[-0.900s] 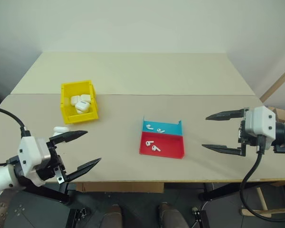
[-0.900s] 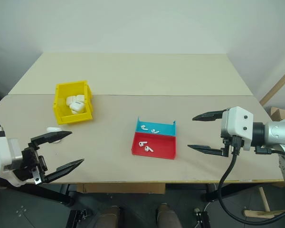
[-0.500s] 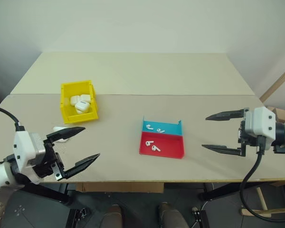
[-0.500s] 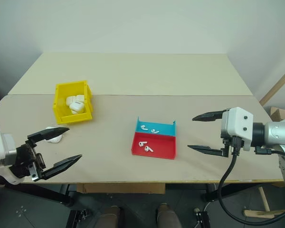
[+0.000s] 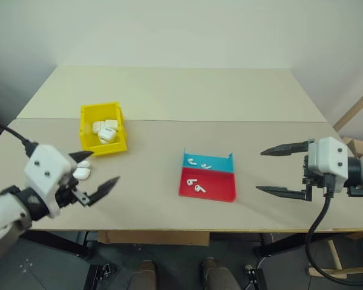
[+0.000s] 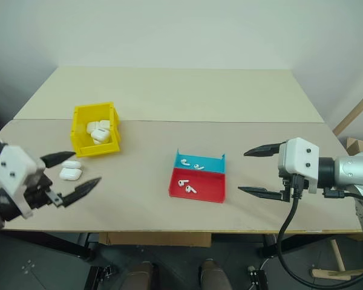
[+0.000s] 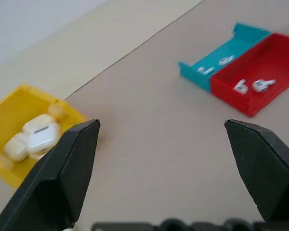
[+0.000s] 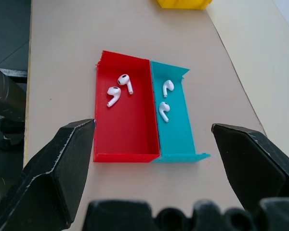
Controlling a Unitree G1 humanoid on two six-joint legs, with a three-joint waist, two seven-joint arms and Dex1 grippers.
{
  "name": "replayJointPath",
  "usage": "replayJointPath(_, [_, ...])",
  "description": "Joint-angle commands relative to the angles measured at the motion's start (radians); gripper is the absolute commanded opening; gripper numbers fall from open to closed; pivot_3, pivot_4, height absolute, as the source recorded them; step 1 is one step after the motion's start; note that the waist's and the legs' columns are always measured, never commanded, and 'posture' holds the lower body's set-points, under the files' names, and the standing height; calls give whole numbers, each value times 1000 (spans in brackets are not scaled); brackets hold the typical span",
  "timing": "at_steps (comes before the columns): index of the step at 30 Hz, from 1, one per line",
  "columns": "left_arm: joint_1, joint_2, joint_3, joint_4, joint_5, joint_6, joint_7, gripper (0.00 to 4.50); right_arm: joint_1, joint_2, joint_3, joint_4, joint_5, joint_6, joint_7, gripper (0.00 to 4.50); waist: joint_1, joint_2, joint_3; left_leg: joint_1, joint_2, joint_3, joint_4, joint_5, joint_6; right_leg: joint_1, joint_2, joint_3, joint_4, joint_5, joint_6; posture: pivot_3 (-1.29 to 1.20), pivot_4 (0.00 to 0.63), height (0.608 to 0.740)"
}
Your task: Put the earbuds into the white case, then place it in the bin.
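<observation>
Now both claws gape empty; the left claw (image 6: 66,172) should lower squarely over the small glossy white rounded case (image 6: 70,173) on the desk (image 6: 187,90), while the right claw (image 6: 258,171) waits by the tiny white earbuds (image 6: 186,188).

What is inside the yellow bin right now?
The bin holds several white cases piled together; whatever lies beneath the pile or behind the front wall is hidden.

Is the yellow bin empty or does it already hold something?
Not empty. The yellow bin already holds several white cases, piled together inside its walls.
</observation>
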Motion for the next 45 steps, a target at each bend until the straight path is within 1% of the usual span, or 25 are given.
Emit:
replayJointPath(1, [-172, 59, -2, 50, -132, 345, 187, 4500, 9, 4, -29, -33, 8, 1, -20, 4479, -5, 0, 0, 0, 0, 1, 0, 0, 0, 0, 0, 0, 0, 0, 0, 0, 150, 740])
replayJointPath(3, [-402, -42, -22, 102, -122, 595, 320, 4500, 15, 13, -18, -36, 1, -7, -30, 4479, -5, 0, 0, 0, 0, 0, 0, 0, 0, 0, 0, 0, 0, 0, 0, 0, 150, 740])
replayJointPath(4, [-469, -39, -38, 131, -138, 665, 335, 4500, 16, 15, -15, -38, -1, -8, -33, 4479, -5, 0, 0, -1, 0, 0, 0, 0, 0, -1, 0, 0, 0, 0, 0, 0, 150, 740])
replayJointPath(5, [-504, -19, -50, 170, -181, 700, 354, 4500, 18, 17, -12, -41, -2, -8, -37, 4479, -6, -2, 0, -1, -1, 0, 0, 0, 0, 0, 0, 0, 1, 1, -1, 0, 150, 740])
replayJointPath(7, [-533, 42, -86, 256, -285, 709, 425, 4500, 16, 21, -8, -41, -3, -8, -43, 4479, -14, -2, 0, -1, -1, -1, 0, 0, 0, -1, 0, 0, 2, 3, -5, 0, 150, 740])
replayJointPath(9, [-555, 135, -146, 363, -404, 709, 503, 4500, 14, 24, -1, -43, -6, -6, -52, 4479, -16, -2, 0, -2, -1, -1, -1, 0, 0, -3, 0, 1, 2, 3, -5, 0, 150, 740])
replayJointPath(12, [-613, 262, -261, 538, -554, 709, 623, 4500, 14, 26, 13, -42, -15, 1, -62, 4479, -12, -2, 0, -1, -1, -1, -1, 0, 0, -4, 0, 0, 4, 2, -5, 0, 150, 740])
replayJointPath(15, [-680, 358, -382, 652, -632, 709, 677, 4500, 18, 29, 23, -46, -19, 7, -68, 4479, -9, -3, 0, -1, -1, -1, -1, 0, 0, -3, -1, 0, 4, 2, -5, 0, 150, 740])
replayJointPath(18, [-740, 393, -474, 720, -659, 709, 709, 4500, 22, 28, 29, -54, -19, 16, -74, 4479, -7, -3, 0, -1, -1, 0, -1, 0, 0, -3, -1, 0, 3, 2, -5, 0, 150, 740])
replayJointPath(21, [-795, 374, -548, 794, -638, 709, 735, 4500, 25, 28, 33, -62, -19, 26, -80, 4479, -5, -3, 0, -2, -1, 0, -2, 0, 0, -3, -1, 0, 3, 2, -5, 0, 150, 740])
replayJointPath(24, [-863, 323, -628, 899, -597, 709, 743, 4500, 33, 29, 34, -71, -23, 36, -91, 4479, -5, -3, 0, -2, -2, 0, -1, 0, 0, -4, -1, 0, 3, 2, -5, 0, 150, 740])
replayJointPath(26, [-907, 281, -676, 962, -536, 709, 738, 4500, 37, 26, 30, -76, -23, 46, -96, 4479, -3, -3, 0, -2, -2, 0, -1, 0, -1, -3, -1, 0, 4, 2, -5, 0, 150, 740])
replayJointPath(29, [-951, 232, -729, 1010, -432, 709, 714, 4500, 45, 23, 23, -79, -21, 50, -97, 4479, -3, -3, 0, -2, -2, -1, -1, 0, -1, -3, -1, 0, 4, 2, -5, 0, 150, 740])
replayJointPath(32, [-996, 199, -784, 1039, -341, 709, 650, 4500, 47, 17, 18, -87, -17, 64, -98, 4479, -2, -3, 0, -3, -3, -1, -1, 0, -1, -4, -1, 0, 3, 2, -5, 0, 150, 740])
replayJointPath(39, [-1061, 138, -864, 1094, -143, 709, 486, 4500, 58, 17, 8, -102, -18, 80, -101, 4479, -3, -4, 0, -3, -3, -1, -1, 0, -1, -4, -1, 0, 4, 2, -5, 0, 150, 740])
replayJointPath(45, [-1073, 91, -888, 1129, 3, 707, 358, 4500, 78, 19, -11, -120, -13, 92, -112, 4479, -4, -4, 0, -4, -3, -1, -1, 0, -1, -4, -1, 0, 3, 2, -5, 0, 150, 740])
